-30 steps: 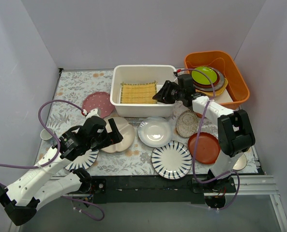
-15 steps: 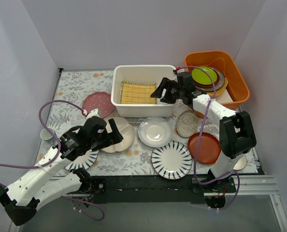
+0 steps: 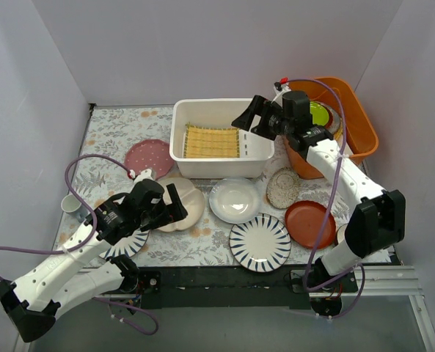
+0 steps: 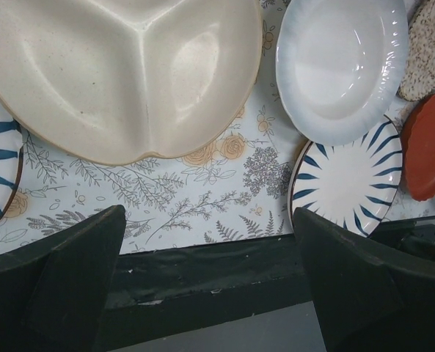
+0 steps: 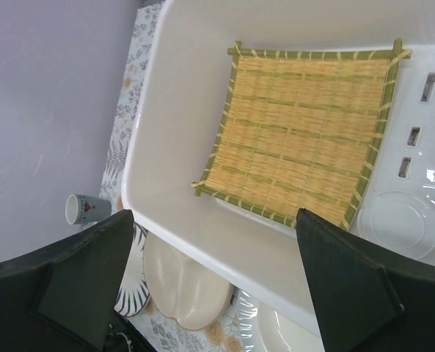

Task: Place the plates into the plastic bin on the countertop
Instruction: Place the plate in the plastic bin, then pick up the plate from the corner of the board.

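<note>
The white plastic bin (image 3: 218,166) stands at the back centre and holds a square yellow bamboo mat (image 3: 211,141). My right gripper (image 3: 248,120) hovers open and empty over the bin's right end; its wrist view shows the bin's rim (image 5: 224,242) and the mat (image 5: 305,139). My left gripper (image 3: 174,210) is open and empty, low over the cream three-section plate (image 3: 188,199). On the countertop (image 3: 114,132) lie the pink dotted plate (image 3: 148,156), glossy white plate (image 3: 234,199), striped plate (image 3: 260,242), red-brown plate (image 3: 309,224) and beige lacy plate (image 3: 282,188). A second striped plate (image 3: 127,243) is partly under my left arm.
An orange tub (image 3: 349,125) with stacked green and brown dishes stands at the back right, behind my right arm. A small mug (image 3: 72,205) stands at the left edge. The left wrist view shows the cream plate (image 4: 122,73), the glossy white plate (image 4: 342,66) and the table's black front edge (image 4: 202,271).
My right arm has risen and drawn back to the right, so its gripper now hangs higher over the bin's right end. My left arm has shifted only slightly.
</note>
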Tool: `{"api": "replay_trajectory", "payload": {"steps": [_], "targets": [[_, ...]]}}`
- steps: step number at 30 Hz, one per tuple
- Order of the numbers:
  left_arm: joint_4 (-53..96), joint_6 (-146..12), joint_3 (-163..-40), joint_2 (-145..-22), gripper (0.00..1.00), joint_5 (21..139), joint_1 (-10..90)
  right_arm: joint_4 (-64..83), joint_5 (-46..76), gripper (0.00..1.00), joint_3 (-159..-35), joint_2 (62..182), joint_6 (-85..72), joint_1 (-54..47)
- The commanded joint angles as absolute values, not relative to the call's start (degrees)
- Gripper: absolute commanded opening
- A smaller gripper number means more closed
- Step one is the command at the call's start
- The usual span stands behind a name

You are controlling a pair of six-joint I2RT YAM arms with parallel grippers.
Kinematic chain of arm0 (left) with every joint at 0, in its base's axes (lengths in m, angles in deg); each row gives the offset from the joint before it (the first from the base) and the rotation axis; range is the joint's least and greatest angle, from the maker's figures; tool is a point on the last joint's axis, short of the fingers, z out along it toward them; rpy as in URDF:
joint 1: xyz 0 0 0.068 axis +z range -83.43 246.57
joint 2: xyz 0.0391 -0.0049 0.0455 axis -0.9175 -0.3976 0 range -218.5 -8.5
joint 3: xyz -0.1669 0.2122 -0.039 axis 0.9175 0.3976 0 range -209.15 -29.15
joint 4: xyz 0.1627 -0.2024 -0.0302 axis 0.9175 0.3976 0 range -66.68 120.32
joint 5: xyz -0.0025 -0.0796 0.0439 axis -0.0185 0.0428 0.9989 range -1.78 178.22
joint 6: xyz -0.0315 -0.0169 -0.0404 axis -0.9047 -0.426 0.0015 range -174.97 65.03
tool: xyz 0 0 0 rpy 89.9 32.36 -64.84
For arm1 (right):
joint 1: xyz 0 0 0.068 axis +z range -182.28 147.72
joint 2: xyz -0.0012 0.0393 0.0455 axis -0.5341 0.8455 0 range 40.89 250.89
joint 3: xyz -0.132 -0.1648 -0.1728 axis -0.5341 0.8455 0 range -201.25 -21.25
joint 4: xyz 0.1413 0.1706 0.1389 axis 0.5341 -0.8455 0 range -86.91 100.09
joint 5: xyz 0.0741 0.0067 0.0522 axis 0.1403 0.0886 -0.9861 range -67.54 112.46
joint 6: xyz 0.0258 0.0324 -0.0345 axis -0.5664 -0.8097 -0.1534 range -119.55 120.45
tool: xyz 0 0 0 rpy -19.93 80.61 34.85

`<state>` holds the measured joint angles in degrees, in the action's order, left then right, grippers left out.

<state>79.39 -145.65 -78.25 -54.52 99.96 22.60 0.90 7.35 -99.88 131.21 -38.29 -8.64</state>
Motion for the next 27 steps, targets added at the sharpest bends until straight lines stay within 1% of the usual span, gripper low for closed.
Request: {"api": "replay_trajectory", "payload": {"steps": [1, 6, 18, 27], "targets": [[77.90, -145.50, -77.66, -54.29, 0.98, 99.11, 22.71, -0.98, 7.78, 0.98, -102.72, 126.50, -36.11, -8.81], [76.94, -145.50, -76.70, -54.64, 0.98, 98.50, 22.71, -1.69, 7.17, 0.98, -100.18, 121.76, -35.58, -8.81], [70.96, -146.03, -73.53, -56.40, 0.98, 94.63, 22.71, -3.27, 8.57, 0.96, -85.77, 106.82, -35.58, -8.81], [67.35, -146.38, -71.95, -58.42, 0.98, 92.87, 22.71, -5.03, 8.93, 0.95, -76.18, 99.43, -35.85, -8.81]]}}
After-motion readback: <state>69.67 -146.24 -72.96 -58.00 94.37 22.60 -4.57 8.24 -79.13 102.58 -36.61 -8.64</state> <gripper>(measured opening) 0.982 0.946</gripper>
